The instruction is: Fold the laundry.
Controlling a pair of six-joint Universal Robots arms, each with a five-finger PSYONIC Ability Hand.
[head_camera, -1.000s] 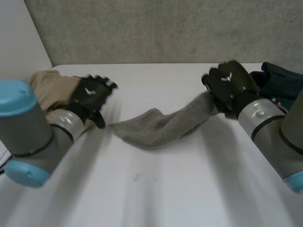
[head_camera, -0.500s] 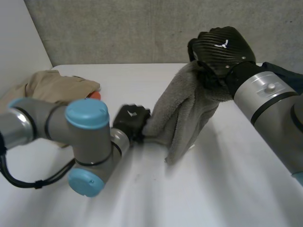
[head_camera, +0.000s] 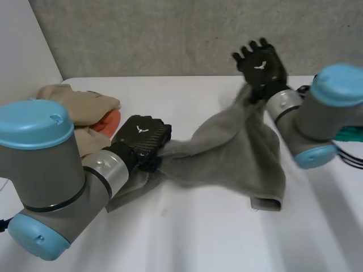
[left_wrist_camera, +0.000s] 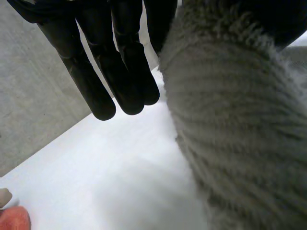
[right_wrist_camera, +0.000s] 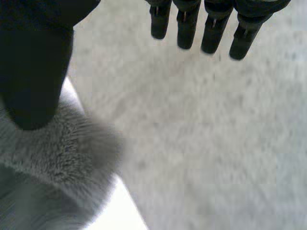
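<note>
Grey towel hangs stretched between your two hands over the middle of the white surface. Its left end sits low, its right end is lifted, and one hemmed corner sags down to the surface at near right. Your left arm comes in from near left and your right arm from the right. At far left you have a heap of beige clothes with an orange cloth against its right side. Just right of that cloth, your left hand is grasping the towel's left end; its wrist view shows the towel pinned under the thumb beside straight fingers. Your right hand is raised at far right and released, fingers spread straight, with the towel's right end lying up against its thumb.
</note>
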